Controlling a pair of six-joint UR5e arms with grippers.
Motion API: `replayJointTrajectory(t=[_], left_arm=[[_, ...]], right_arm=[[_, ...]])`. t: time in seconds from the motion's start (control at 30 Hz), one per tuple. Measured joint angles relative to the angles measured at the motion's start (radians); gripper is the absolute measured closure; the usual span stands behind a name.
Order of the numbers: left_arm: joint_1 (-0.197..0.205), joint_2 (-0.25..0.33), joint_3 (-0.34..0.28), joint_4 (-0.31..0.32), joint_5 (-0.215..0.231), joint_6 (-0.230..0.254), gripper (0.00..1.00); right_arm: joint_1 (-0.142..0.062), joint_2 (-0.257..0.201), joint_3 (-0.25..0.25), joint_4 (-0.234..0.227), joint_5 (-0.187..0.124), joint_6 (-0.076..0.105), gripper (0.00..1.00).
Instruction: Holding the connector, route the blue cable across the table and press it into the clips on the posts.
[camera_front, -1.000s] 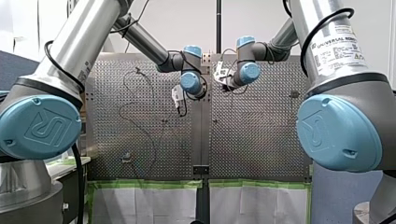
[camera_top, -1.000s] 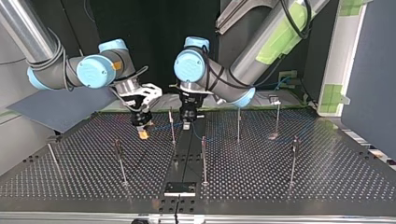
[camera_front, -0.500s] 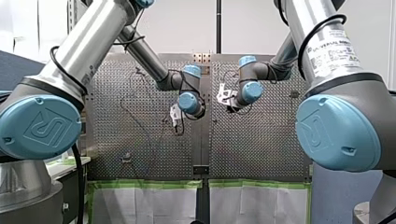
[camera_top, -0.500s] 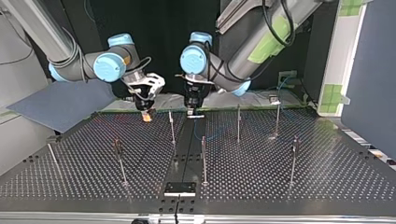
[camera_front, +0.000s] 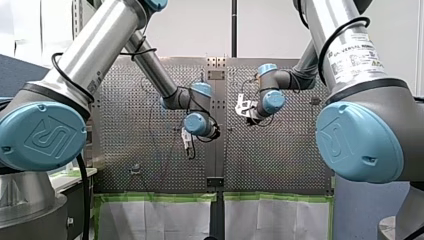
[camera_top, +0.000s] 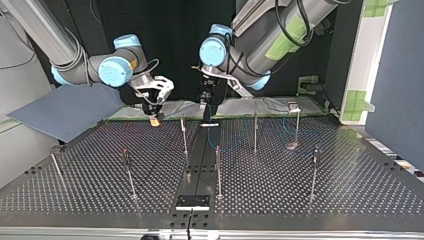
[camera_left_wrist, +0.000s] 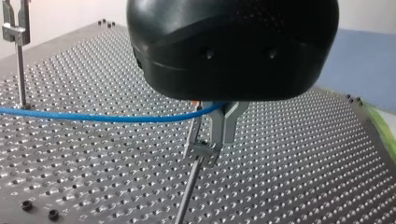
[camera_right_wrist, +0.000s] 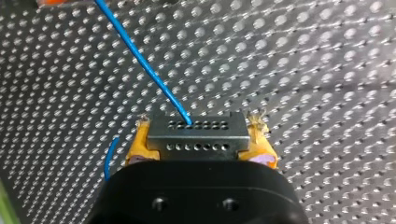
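My right end effector (camera_right_wrist: 200, 125) grips the connector (camera_right_wrist: 196, 140) between yellow pads (camera_right_wrist: 140, 142), and the blue cable (camera_right_wrist: 140, 60) runs ahead and to the left from it. My left end effector (camera_left_wrist: 223, 128) looks pinched shut on that cable, which lies crosswise just above the clip (camera_left_wrist: 201, 151) on a post (camera_left_wrist: 187, 196), so I judge my left arm nearer for the press-down. The only writing I can read is "UNIVERSAL ROBOTS" on my right arm's label (camera_front: 357, 50).
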Motion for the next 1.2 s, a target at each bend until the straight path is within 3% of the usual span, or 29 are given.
replayJointTrajectory(t=[0.1,0.27,0.53,0.87,1.2], left_arm=[[0.002,-0.004,-0.023,0.025,0.014,-0.011,1.00],[0.006,-0.032,-0.017,0.049,0.042,-0.025,1.00],[0.014,-0.063,0.048,0.028,0.058,-0.032,1.00],[0.048,-0.074,0.121,0.002,0.119,-0.037,1.00],[0.073,-0.158,0.209,-0.061,0.133,-0.039,1.00]], right_arm=[[-0.004,0.007,0.008,-0.003,-0.015,-0.015,1.00],[-0.006,0.014,0.011,-0.005,-0.042,-0.022,1.00],[-0.021,0.024,0.012,-0.012,-0.053,-0.018,1.00],[-0.048,0.050,0.012,-0.024,-0.056,-0.012,1.00],[-0.077,0.053,0.010,-0.039,-0.066,-0.002,1.00]])
